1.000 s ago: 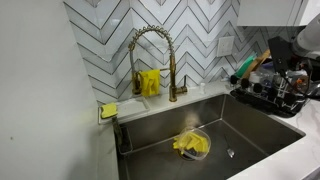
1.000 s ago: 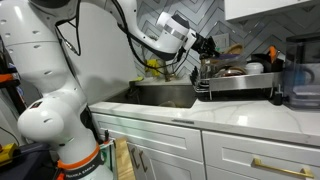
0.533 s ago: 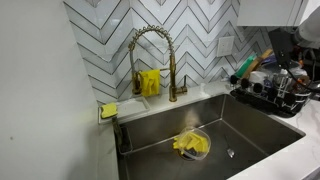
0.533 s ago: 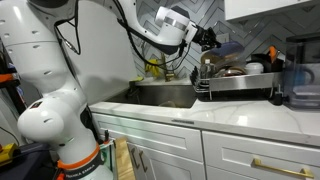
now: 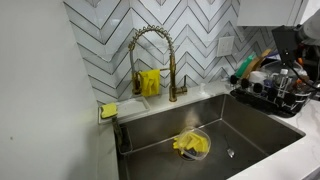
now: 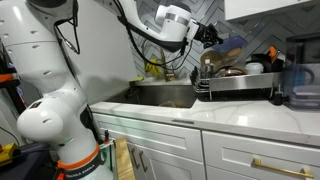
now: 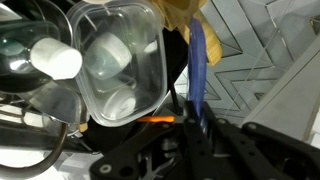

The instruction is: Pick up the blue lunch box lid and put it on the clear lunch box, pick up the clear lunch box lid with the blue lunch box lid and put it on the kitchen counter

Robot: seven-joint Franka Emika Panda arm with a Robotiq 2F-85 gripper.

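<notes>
Gripper (image 6: pixel 207 36) clamped on the blue lunch box lid (image 7: pixel 197 65), held on edge above the dish rack (image 6: pixel 240 88), just beside the clear lunch box (image 7: pixel 120 60). Pickup looks done; capping the box, then carrying both to the surface (image 6: pixel 190 112), is left.

Both exterior views are evenly lit, soft indoor light, no hard shadows, just low-res and mushy. The sink (image 5: pixel 255 122) gets shadowy along one wall and the gold faucet (image 5: pixel 172 70) catches little glints. Wrist view's the worst: the clear lunch box (image 7: pixel 120 60) is super close with white glare, the blue lunch box lid (image 7: pixel 198 70) a soft streak, bottom nearly black.
</notes>
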